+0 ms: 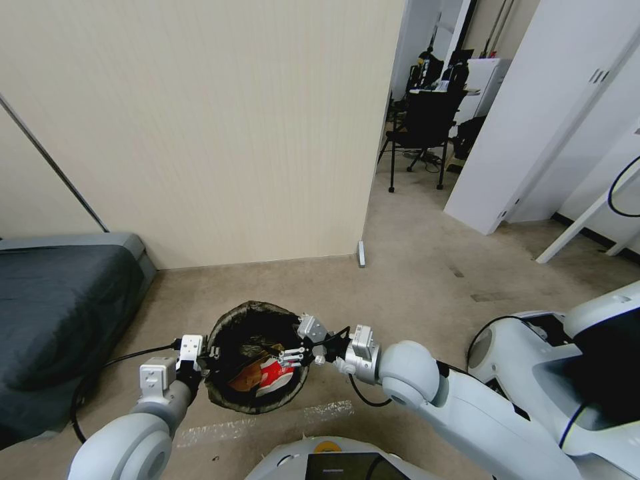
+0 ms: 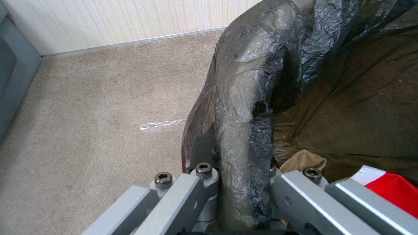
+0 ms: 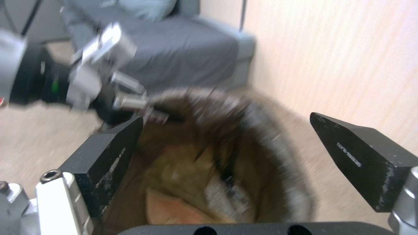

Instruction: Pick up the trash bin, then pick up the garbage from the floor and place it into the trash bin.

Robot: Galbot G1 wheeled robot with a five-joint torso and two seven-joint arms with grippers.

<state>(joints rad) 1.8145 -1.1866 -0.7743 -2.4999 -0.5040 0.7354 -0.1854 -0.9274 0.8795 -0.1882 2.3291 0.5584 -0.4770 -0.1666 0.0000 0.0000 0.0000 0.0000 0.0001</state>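
The left end effector [image 1: 200,360] is clamped on the near-left rim of the bin [image 1: 257,357], one finger outside the wall and one inside, with the liner [image 2: 244,107] pinched between them, as the left wrist view shows. The bin is held low in front of the robot's base, over the beige carpet [image 1: 413,280]. Across from it, the right end effector [image 1: 303,352] hangs over the bin's mouth from the right side, its dark pads [image 3: 109,156] spread wide and holding nothing.

The bin looks light and fairly stiff, so a one-sided rim grip should carry it, though it will likely tilt away from that grip. The liner is thin, crinkled and slippery and already shows a small tear near the rim, so the hold is best kept on the hard rim beneath it rather than on loose film.

The bin is round, its liner dark brown-black and folded over the edge. Inside lie a red-and-white carton [image 1: 273,375] and crumpled brown paper [image 1: 245,379], both light and crushable; any pinch on an edge would do.

Beyond are a grey bed [image 1: 60,300] at the left and a pale wall [image 1: 213,133].
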